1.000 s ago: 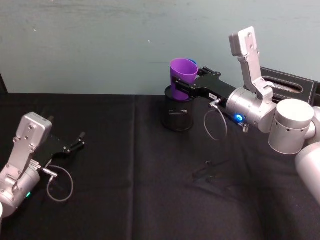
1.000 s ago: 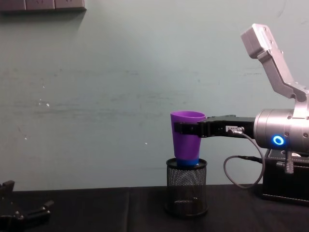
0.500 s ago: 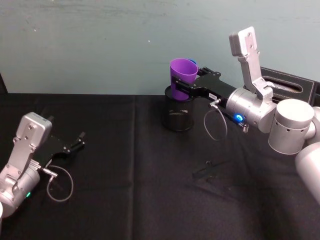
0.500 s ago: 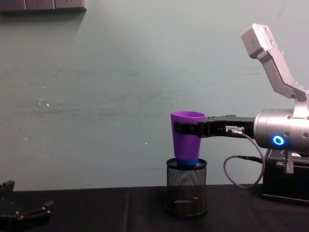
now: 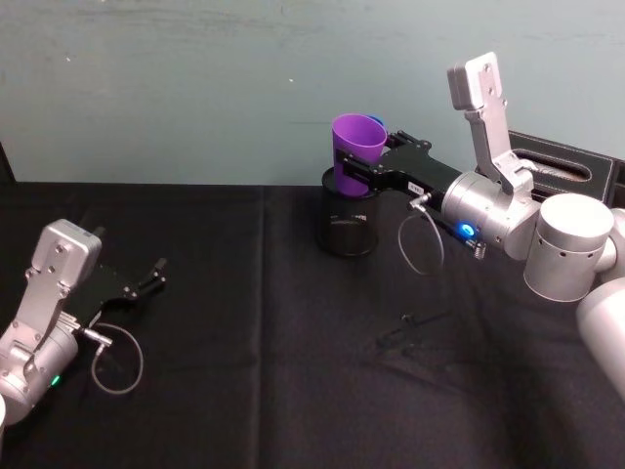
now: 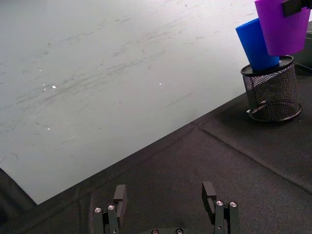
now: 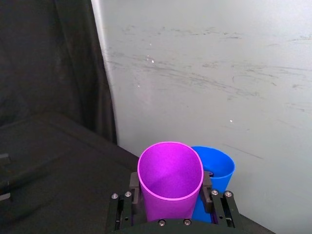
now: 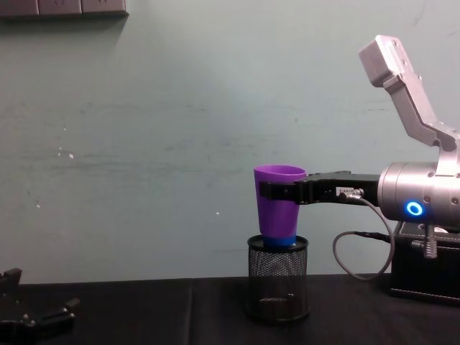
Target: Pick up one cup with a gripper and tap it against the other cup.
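your right gripper (image 7: 170, 187) clamped on tapered purple plastic tumbler (image 5: 357, 142) | beside bright blue plastic tumbler (image 6: 256, 46) in black mesh holder (image 6: 272, 95) | left gripper (image 6: 165, 191) fingers spread, idle

open table (image 5: 254, 322) lies left of the mesh holder (image 5: 347, 233); wall (image 5: 195, 88) behind, black box (image 5: 578, 172) right.

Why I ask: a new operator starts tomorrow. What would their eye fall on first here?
The purple cup, clamped in the right gripper and held just over the black mesh pen holder at the back of the table. Close beside it, the blue cup stands in that holder. The left gripper lies open, low at the table's left.
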Tool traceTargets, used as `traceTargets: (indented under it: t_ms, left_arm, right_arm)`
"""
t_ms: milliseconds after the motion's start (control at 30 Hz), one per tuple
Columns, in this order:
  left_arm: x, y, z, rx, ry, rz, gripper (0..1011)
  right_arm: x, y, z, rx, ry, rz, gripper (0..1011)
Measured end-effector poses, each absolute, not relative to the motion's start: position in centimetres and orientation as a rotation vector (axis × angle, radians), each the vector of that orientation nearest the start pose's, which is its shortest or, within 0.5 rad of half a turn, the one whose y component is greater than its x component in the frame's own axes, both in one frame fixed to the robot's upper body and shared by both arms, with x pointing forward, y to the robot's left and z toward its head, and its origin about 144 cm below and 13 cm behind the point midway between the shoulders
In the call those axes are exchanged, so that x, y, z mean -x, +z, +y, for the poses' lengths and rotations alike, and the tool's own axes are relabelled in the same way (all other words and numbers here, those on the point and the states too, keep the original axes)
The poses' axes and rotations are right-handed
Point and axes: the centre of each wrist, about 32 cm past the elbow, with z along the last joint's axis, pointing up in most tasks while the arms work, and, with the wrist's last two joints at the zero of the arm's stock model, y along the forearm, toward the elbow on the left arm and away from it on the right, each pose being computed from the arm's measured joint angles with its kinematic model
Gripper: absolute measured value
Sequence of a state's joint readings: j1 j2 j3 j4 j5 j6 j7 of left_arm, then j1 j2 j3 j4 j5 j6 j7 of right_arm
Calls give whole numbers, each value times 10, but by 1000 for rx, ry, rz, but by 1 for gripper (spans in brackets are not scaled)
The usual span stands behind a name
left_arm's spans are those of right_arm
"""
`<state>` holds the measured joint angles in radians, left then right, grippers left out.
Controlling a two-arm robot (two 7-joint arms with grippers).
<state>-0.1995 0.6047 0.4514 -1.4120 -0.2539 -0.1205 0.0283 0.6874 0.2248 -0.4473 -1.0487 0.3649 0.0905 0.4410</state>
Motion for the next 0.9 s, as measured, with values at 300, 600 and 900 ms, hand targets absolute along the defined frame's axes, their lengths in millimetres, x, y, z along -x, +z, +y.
traceTargets:
  t_ms: [300, 600, 900]
  left_arm:
    - [-489, 1140, 310, -305, 1248, -285, 1011]
    - [-489, 1140, 310, -305, 1248, -285, 1011]
    - [-489, 1140, 310, -305, 1248, -285, 1011]
  right_arm:
    - [-627, 1236, -210, 86, -878, -25, 718]
    - [-627, 1236, -210, 86, -878, -25, 718]
    - [-626, 1235, -211, 84, -868, -21, 718]
